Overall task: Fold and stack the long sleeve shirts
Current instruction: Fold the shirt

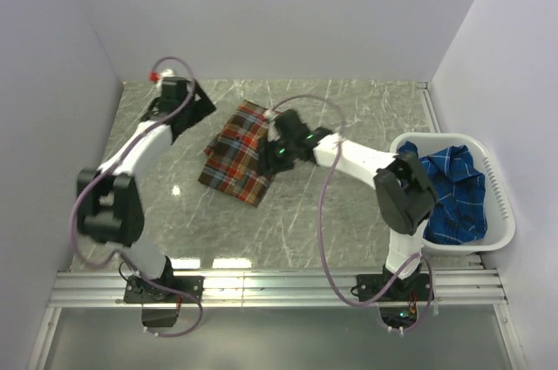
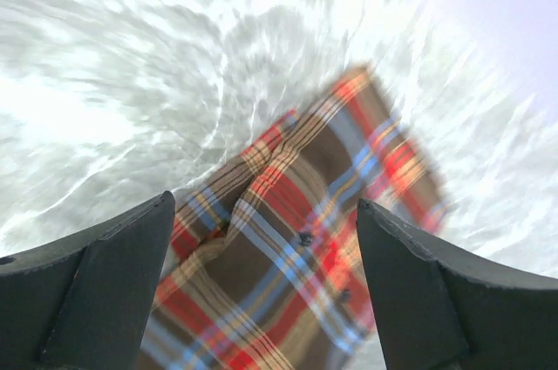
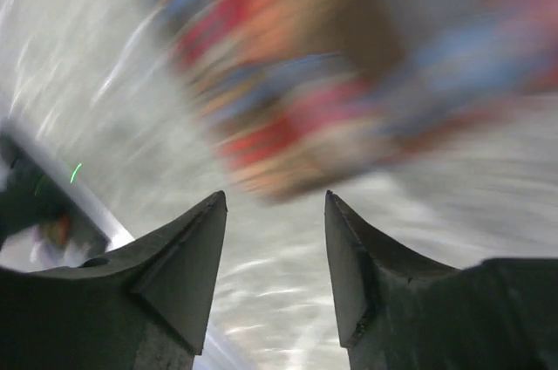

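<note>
Grey-veined marble table (image 1: 349, 213), pale walls (image 1: 288, 12) on three sides, white basket (image 1: 499, 191) at my right

Task things: red plaid shirt (image 1: 235, 154) lies mid-table as a compact folded bundle, skewed to the table edges. Blue plaid shirt (image 1: 453, 191) sits crumpled in the basket, not yet folded

Risks, as I judge them:
- The bundle looks loose along its upper edge. A nudge from either claw could spring the fold open
- If I grab again and catch only the top layer, lifting would peel the fold apart
- Blue shirt lies inside the basket. Pulling it by one corner may drag the basket along
- Stacking onto a skewed red bundle would give a crooked pile. Squaring it first seems wise

Claws:
- Left claw (image 2: 263, 213): jaws wide apart, nothing between them. It hangs above the bundle's far-left corner, and I see no contact with the cloth
- Right claw (image 3: 275, 200): jaws moderately apart, only bare marble showing in the gap, nothing held. Its view is smeared, with the red cloth just beyond the tips. From above it sits at the bundle's right edge; I cannot tell whether it touches
</note>
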`<state>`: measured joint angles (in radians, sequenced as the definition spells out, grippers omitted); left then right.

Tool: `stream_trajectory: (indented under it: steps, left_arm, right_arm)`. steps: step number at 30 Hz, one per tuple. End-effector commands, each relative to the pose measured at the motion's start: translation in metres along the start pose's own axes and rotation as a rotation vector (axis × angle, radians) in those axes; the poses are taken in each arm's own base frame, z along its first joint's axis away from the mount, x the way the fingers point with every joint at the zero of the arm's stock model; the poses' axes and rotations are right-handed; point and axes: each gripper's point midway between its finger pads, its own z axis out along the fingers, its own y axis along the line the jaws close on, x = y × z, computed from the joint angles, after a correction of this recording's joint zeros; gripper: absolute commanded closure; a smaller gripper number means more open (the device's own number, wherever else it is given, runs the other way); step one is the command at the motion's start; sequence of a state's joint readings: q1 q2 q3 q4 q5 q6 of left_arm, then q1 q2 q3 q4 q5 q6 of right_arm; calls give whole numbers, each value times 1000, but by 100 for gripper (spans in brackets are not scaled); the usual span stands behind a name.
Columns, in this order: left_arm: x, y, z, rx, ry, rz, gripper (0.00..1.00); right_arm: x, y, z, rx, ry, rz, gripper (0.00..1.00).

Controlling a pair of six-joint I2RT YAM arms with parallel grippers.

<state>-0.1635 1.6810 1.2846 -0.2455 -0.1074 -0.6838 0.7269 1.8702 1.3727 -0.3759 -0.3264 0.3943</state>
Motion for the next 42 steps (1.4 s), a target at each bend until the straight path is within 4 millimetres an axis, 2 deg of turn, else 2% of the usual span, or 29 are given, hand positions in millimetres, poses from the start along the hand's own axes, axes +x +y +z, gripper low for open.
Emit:
stream_trajectory:
  steps: [1, 2, 3, 5, 6, 7, 8, 10, 11, 13, 14, 15, 16, 17, 19, 20, 22, 23, 24, 25, 27, 29, 34, 35, 37, 39, 40, 41, 42]
  left_arm:
    - [-1, 15, -35, -38, -32, -171, 9]
    - [1, 10, -46, -8, -30, -200, 9]
    - [23, 17, -47, -13, 18, -213, 9]
    - [42, 8, -55, 36, 52, -224, 11]
    - [59, 7, -55, 45, 95, -226, 11]
    - [66, 5, -56, 49, 113, -225, 12]
    - [77, -6, -55, 75, 133, -200, 13]
    - [85, -23, -53, 100, 147, -150, 14]
    - [103, -35, -48, 112, 186, -82, 14]
    - [100, -65, -45, 151, 177, -19, 14]
    - [122, -75, -37, 157, 217, 51, 15]
    - [115, -97, -37, 193, 197, 76, 15]
    - [118, -106, -34, 199, 195, 109, 16]
    - [127, -127, -29, 225, 197, 171, 17]
    - [139, -140, -23, 235, 204, 240, 18]
    - [147, -154, -16, 241, 196, 301, 18]
    - [160, -164, -8, 252, 204, 369, 18]
    - [170, -170, 2, 237, 196, 426, 17]
    - [175, -171, 7, 225, 194, 460, 17]
    - [191, -170, 16, 211, 203, 507, 17]
    - [194, -174, 24, 209, 178, 572, 17]
    - [207, -166, 34, 203, 191, 622, 17]
    - [230, -152, 41, 242, 233, 708, 19]
    - [239, -143, 40, 237, 261, 726, 19]
    - [250, -135, 32, 243, 306, 741, 20]
    - [268, -111, 20, 231, 366, 755, 21]
    - [268, -116, 2, 281, 378, 739, 22]
    - [283, -94, -7, 275, 426, 752, 22]
    - [287, -87, -17, 288, 442, 756, 23]
  right_arm:
    - [-51, -54, -37, 138, -161, 8, 41]
    - [-69, -75, -42, 172, -196, 38, 39]
    - [-76, -85, -43, 190, -210, 51, 37]
    - [-95, -108, -42, 215, -235, 91, 37]
    - [-100, -115, -40, 222, -238, 107, 37]
    - [-104, -122, -38, 229, -245, 137, 37]
    - [-106, -128, -33, 235, -246, 155, 37]
    - [-111, -135, -33, 226, -278, 193, 38]
    - [-105, -137, -32, 225, -275, 206, 38]
    - [-104, -140, -36, 232, -301, 237, 39]
    - [-96, -140, -40, 234, -301, 250, 39]
    - [-93, -143, -42, 244, -310, 265, 39]
    - [-96, -142, -53, 245, -338, 270, 40]
    - [-84, -148, -53, 264, -326, 288, 40]
    - [-81, -158, -72, 322, -369, 329, 41]
    - [-71, -166, -76, 362, -365, 351, 41]
    - [-66, -176, -95, 422, -395, 393, 41]
    - [-56, -178, -96, 428, -386, 406, 41]
    - [-55, -182, -102, 447, -406, 417, 41]
    - [-49, -182, -108, 449, -413, 423, 41]
    - [-45, -180, -113, 445, -422, 428, 41]
    - [-37, -177, -120, 444, -438, 445, 41]
    - [-18, -169, -131, 397, -507, 477, 42]
    - [-16, -167, -132, 385, -512, 476, 42]
    - [-14, -163, -137, 371, -534, 467, 42]
    - [-14, -161, -142, 368, -548, 450, 42]
    - [-16, -158, -145, 362, -557, 441, 42]
    - [-17, -159, -147, 362, -562, 429, 42]
    - [-19, -157, -148, 361, -567, 418, 42]
